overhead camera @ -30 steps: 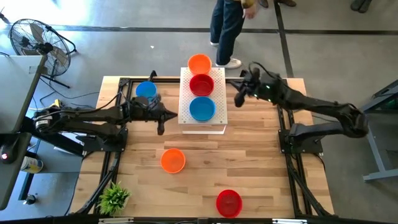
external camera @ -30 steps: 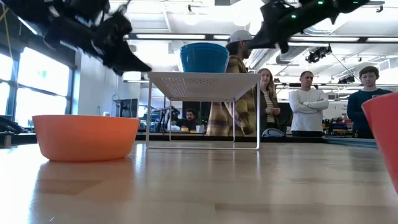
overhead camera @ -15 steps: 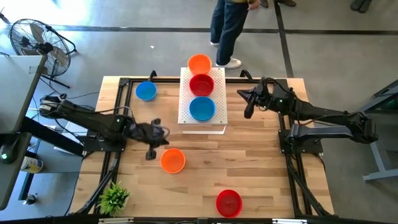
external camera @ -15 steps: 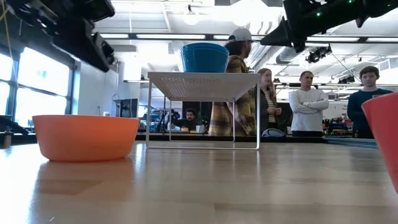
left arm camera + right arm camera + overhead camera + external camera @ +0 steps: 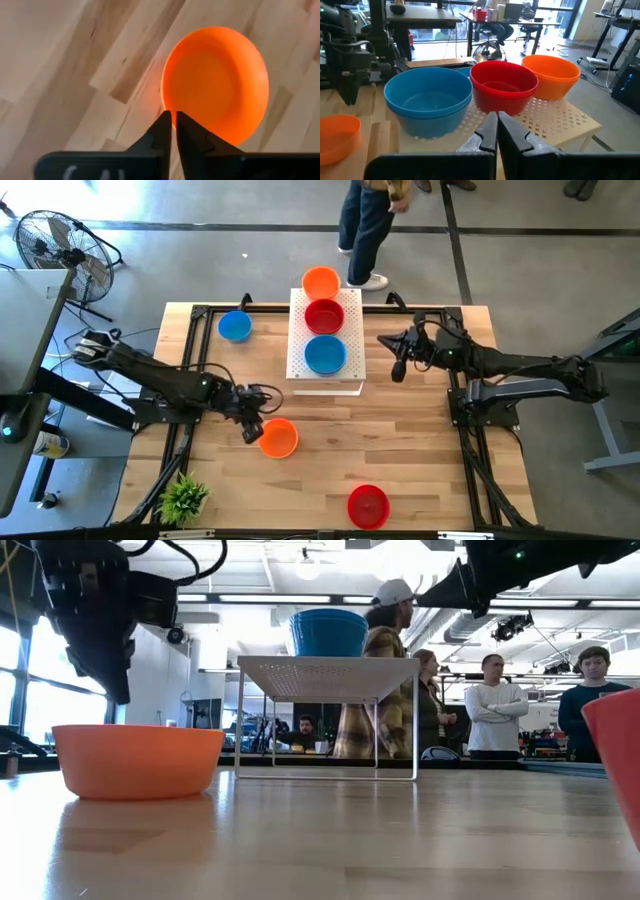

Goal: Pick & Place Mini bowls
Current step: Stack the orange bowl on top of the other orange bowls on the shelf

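An orange mini bowl (image 5: 279, 437) stands on the table near its middle; it also shows in the left wrist view (image 5: 215, 85) and the low view (image 5: 138, 758). My left gripper (image 5: 253, 430) is shut, points down and hovers just above this bowl's left rim (image 5: 172, 116), clear of it in the low view (image 5: 118, 690). Nested pairs of orange, red and blue bowls (image 5: 325, 354) stand on the white perforated platform (image 5: 352, 330). My right gripper (image 5: 397, 368) is shut and empty, in the air to the platform's right (image 5: 496, 120).
A blue bowl (image 5: 235, 326) stands on the table at the far left, a red bowl (image 5: 368, 506) near the front edge. A small green plant (image 5: 184, 497) is at the near left corner. A person (image 5: 365, 230) stands beyond the far edge; others watch in the room (image 5: 495, 700).
My left gripper has gone from beside the platform's left side toward the table's near edge and tipped to point down over the orange bowl's left rim. My right gripper has gone a little toward the near edge beside the platform. No bowl has moved.
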{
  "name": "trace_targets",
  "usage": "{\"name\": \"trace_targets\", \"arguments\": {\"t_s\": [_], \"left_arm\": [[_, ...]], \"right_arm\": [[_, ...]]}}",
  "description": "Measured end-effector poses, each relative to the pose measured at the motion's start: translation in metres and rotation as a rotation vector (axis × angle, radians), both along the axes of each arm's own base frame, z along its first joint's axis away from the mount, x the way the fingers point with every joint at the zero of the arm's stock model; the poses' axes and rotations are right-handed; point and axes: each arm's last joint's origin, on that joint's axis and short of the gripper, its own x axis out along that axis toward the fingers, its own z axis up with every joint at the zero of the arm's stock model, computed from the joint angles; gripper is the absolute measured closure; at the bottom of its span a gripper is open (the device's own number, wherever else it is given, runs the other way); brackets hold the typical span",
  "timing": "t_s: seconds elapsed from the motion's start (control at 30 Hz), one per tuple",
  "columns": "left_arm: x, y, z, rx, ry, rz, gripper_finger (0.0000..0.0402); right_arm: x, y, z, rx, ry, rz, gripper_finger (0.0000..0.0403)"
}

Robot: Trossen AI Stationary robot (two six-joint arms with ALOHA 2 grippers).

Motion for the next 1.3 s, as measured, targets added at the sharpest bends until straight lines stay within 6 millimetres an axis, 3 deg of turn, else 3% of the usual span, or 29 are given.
{"name": "trace_targets", "arguments": {"t_s": [0.17,0.33,0.47,0.83,1.07,1.3], "left_arm": [[0.009,-0.004,-0.005,-0.014,-0.012,-0.050,0.0314],[0.014,-0.026,-0.007,0.081,-0.100,-0.350,0.0245],[0.012,-0.047,-0.015,0.157,-0.105,-0.540,0.0220],[0.029,-0.081,-0.019,0.357,0.046,-0.696,0.0220],[0.041,-0.088,-0.027,0.390,0.073,-0.706,0.0221],[0.041,-0.088,-0.029,0.407,0.084,-0.700,0.0278]], "right_arm": [[0.000,0.002,0.000,-0.020,0.012,0.010,0.0403],[0.000,0.002,0.000,-0.027,0.016,0.011,0.0403],[0.000,0.002,0.000,-0.040,0.024,0.014,0.0403],[0.000,0.002,-0.001,-0.042,0.028,0.015,0.0403],[0.000,0.002,-0.001,-0.049,0.036,0.017,0.0403],[0.000,0.002,-0.002,-0.052,0.047,0.018,0.0403]]}}
